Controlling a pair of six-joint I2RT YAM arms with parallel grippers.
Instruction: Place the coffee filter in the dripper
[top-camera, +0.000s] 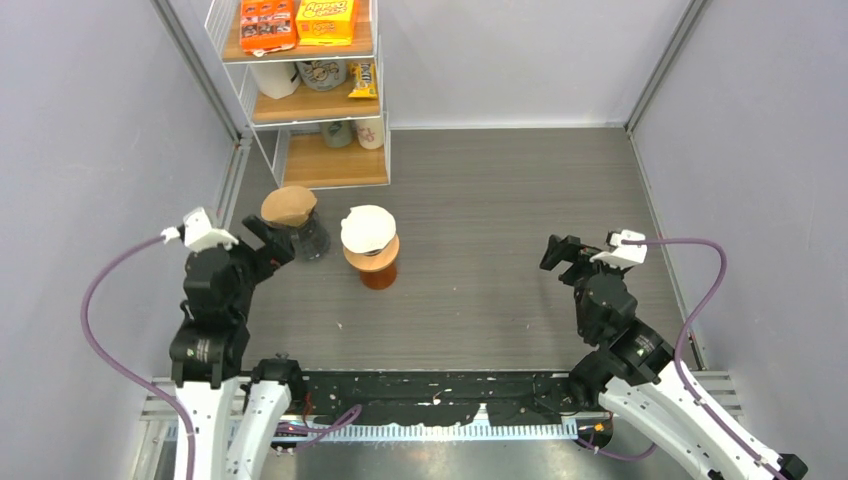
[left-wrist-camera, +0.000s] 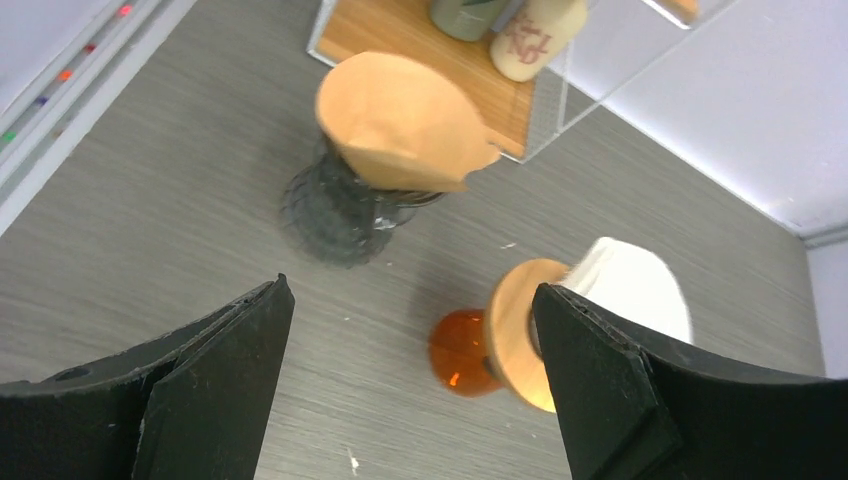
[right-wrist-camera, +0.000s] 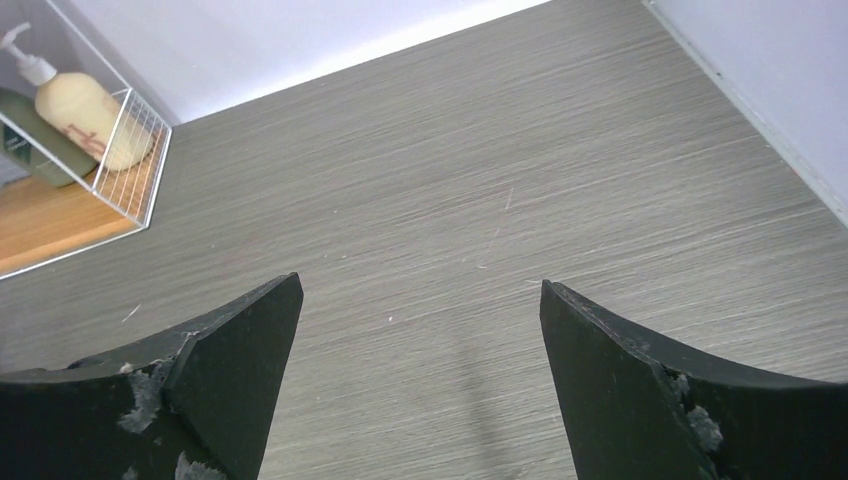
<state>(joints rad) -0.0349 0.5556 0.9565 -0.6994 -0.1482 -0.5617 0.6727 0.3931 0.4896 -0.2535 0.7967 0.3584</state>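
The left gripper (top-camera: 268, 242) sits at the left of the top view with its jaws spread and nothing between them, just beside the dark glass dripper (top-camera: 308, 238). A brown coffee filter (top-camera: 288, 205) is already seated in that dripper's mouth, opened out as a cone; in the left wrist view one edge lies slightly folded. Just to its right stands an amber dripper (top-camera: 378, 270) holding a white filter (top-camera: 367, 228), close by but not touching the dark one.

The placing looks done. What may be left is a small correction to how the brown paper sits, though I cannot tell which pair the task means.

Above them, in the upper left, a wire shelf (top-camera: 320, 100) carries snack boxes (top-camera: 298, 20) and bottles (top-camera: 355, 133), near enough to crowd any reach from behind. At the right the right gripper (top-camera: 560, 252) hangs released and empty over bare table (top-camera: 480, 200), well apart from both drippers.
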